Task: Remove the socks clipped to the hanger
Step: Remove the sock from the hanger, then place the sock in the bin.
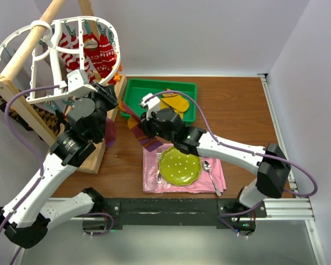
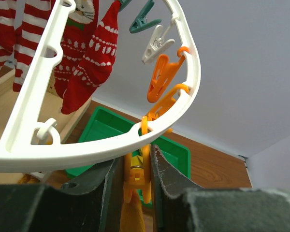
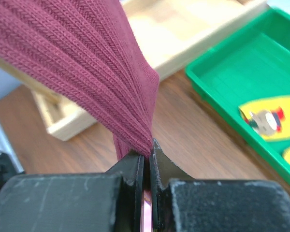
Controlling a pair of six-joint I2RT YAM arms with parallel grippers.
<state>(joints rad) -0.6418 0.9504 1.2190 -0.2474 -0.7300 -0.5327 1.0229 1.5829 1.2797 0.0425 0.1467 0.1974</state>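
The white oval hanger (image 1: 22, 41) hangs on a wooden pole at the back left, and its rim (image 2: 87, 150) crosses the left wrist view. Red-and-white socks (image 1: 96, 52) (image 2: 94, 58) are clipped to it. My left gripper (image 1: 111, 94) (image 2: 136, 157) is shut on an orange clip (image 2: 135, 181) under the rim. Mustard-coloured fabric (image 2: 132, 217) hangs below that clip. My right gripper (image 1: 139, 124) (image 3: 147, 150) is shut on a maroon sock (image 1: 131, 115) (image 3: 96, 63), which stretches up and to the left. A dark patterned sock (image 1: 43, 117) hangs at the left.
A green tray (image 1: 154, 83) (image 3: 251, 77) behind the grippers holds yellow socks (image 1: 176, 103). A pink napkin (image 1: 154, 179) with a green plate (image 1: 179, 165), fork and spoon (image 1: 209, 171) lies at the front. The wooden rack base (image 1: 99, 154) stands on the left.
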